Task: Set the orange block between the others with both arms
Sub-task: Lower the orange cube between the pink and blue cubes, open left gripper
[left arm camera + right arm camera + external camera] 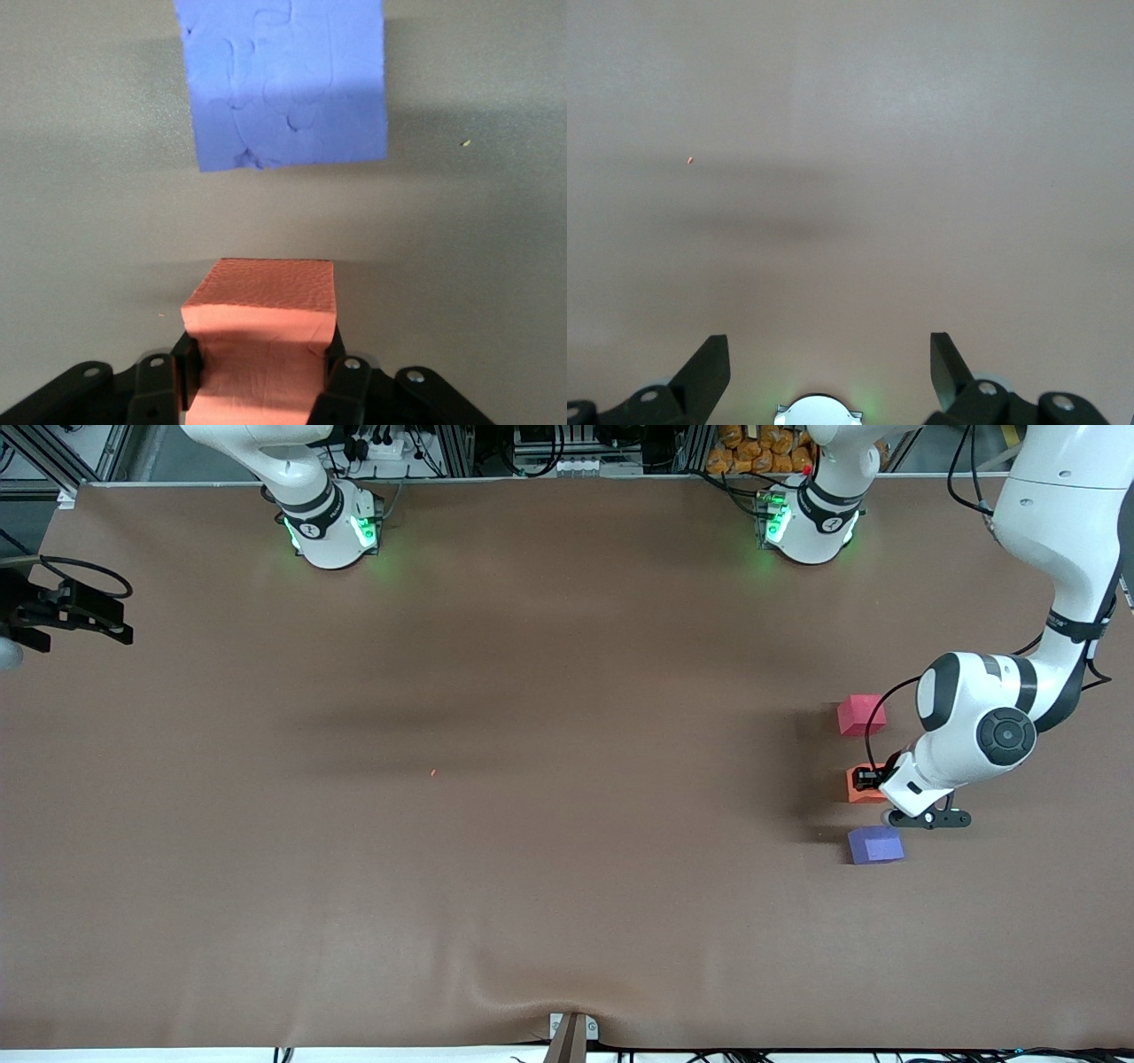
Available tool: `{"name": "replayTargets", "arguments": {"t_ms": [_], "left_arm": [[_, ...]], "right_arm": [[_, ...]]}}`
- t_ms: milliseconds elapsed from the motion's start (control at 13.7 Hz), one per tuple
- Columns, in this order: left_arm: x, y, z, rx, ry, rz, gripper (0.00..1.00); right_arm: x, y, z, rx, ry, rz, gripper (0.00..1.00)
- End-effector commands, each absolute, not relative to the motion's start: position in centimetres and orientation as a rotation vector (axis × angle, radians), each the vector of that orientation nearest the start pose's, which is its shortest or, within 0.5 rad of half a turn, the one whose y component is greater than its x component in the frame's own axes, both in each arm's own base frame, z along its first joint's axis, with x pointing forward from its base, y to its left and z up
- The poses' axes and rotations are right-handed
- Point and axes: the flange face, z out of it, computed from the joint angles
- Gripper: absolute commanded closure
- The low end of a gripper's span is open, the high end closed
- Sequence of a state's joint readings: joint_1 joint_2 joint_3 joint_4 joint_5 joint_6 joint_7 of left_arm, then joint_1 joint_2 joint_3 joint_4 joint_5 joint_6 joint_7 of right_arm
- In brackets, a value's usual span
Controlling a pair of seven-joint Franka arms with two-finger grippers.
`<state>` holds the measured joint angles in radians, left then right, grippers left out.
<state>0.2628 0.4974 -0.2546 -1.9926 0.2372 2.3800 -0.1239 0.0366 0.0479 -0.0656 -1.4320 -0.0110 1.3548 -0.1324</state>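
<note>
Currently the left gripper (873,778) is clamped on the orange block (858,786), which sits between the red-pink cube (860,715), farther from the front camera, and the purple-blue cube (875,844), nearer to it, all toward the left arm's end of the brown table (532,824). Meanwhile the right gripper (830,367) waits with fingers spread wide over bare tabletop at the right arm's end.
</note>
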Motion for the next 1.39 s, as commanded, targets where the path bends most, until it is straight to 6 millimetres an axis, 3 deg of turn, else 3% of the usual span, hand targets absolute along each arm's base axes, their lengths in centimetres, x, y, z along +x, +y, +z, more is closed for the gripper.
{"name": "replayTargets", "arguments": {"t_ms": [0,73,146,293,366,585,878,1317], "left_arm": [[60.5,0.5,20.5,-3.086,0.025,0.112,1.0],[60.5,0.4,20.5,-3.086,0.025,0.112,1.0],[60.5,0.3,20.4,-3.086,0.03,0.114,0.92],[60.6,0.4,20.5,-3.087,0.02,0.112,0.45],[60.6,0.6,20.6,-3.086,0.017,0.107,0.0],[60.9,0.5,21.6,-3.085,0.011,0.086,0.0],[61.7,-0.2,26.3,-3.077,0.006,0.004,0.0],[63.0,-4.3,38.8,-3.046,0.07,-0.035,0.0]], "right_arm": [[54.6,-1.9,64.7,-3.113,-0.167,0.187,0.0],[54.6,-1.9,64.7,-3.113,-0.167,0.187,0.0],[54.6,-1.9,64.7,-3.113,-0.167,0.187,0.0],[54.6,-1.8,64.6,-3.113,-0.17,0.19,0.0],[54.6,-1.7,64.6,-3.113,-0.172,0.187,0.0],[54.6,-1.8,64.6,-3.113,-0.17,0.187,0.0],[54.6,-1.7,64.6,-3.113,-0.17,0.19,0.0],[54.6,-1.6,64.6,-3.113,-0.172,0.19,0.0]]}}
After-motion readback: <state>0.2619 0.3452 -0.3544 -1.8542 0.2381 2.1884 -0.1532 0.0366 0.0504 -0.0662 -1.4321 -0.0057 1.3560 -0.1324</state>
